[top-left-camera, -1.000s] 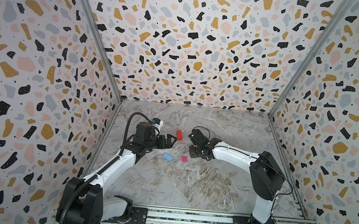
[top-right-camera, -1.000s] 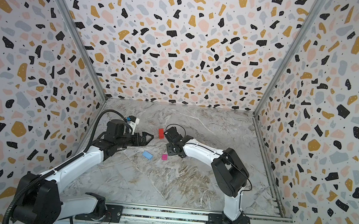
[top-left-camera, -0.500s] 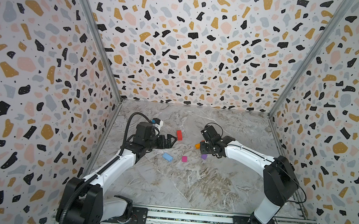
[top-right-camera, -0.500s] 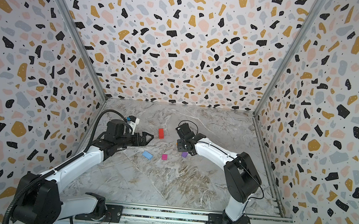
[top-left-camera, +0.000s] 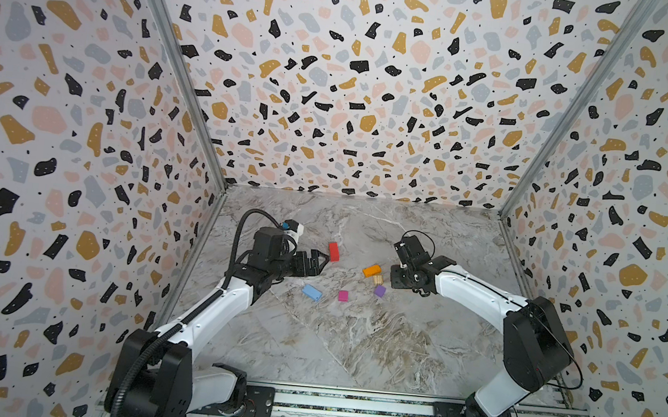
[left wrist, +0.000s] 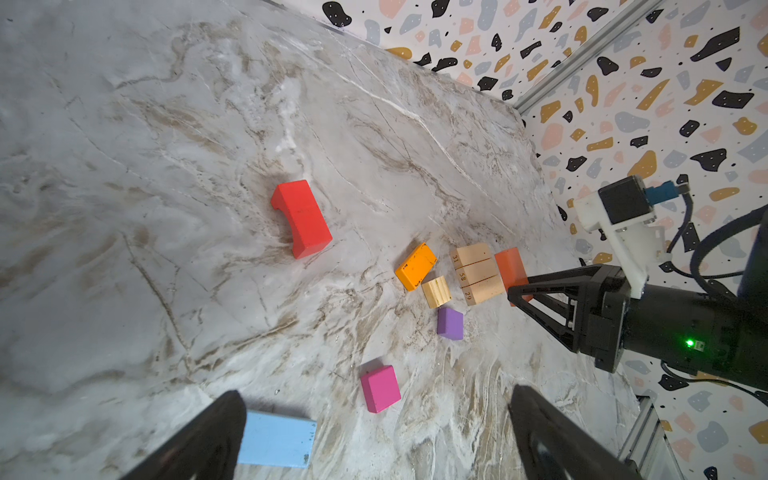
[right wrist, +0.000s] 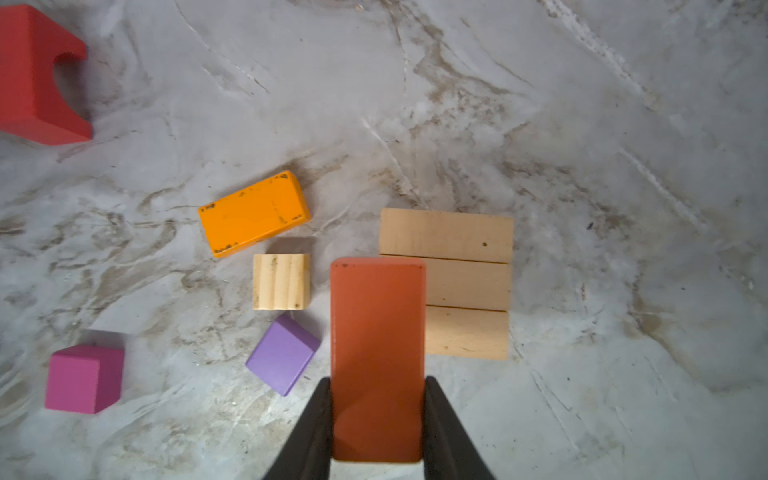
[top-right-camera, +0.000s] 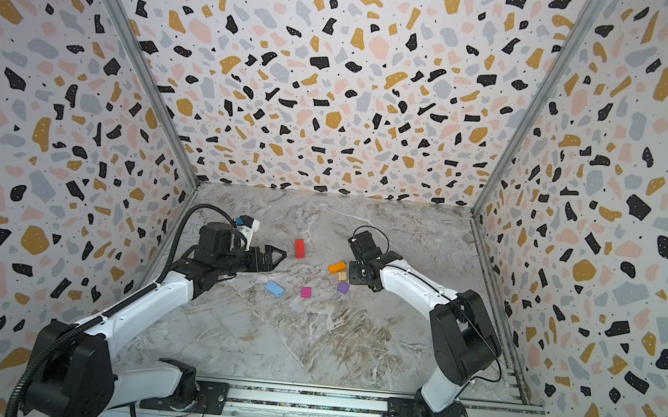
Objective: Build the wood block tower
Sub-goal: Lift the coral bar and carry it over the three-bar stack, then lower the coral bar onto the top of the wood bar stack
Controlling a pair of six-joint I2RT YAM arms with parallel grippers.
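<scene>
Right of the table's (top-left-camera: 352,345) middle, the right claw (right wrist: 378,381) is clamped on a flat red-orange wooden bar (right wrist: 378,324) over three side-by-side plain tan wooden bars (right wrist: 465,237), likely to stack it there, while the left claw (left wrist: 376,395) hangs spread apart.

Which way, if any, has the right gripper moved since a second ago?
Yes. The right gripper shifted rightward in a top view, away from the red block.
</scene>
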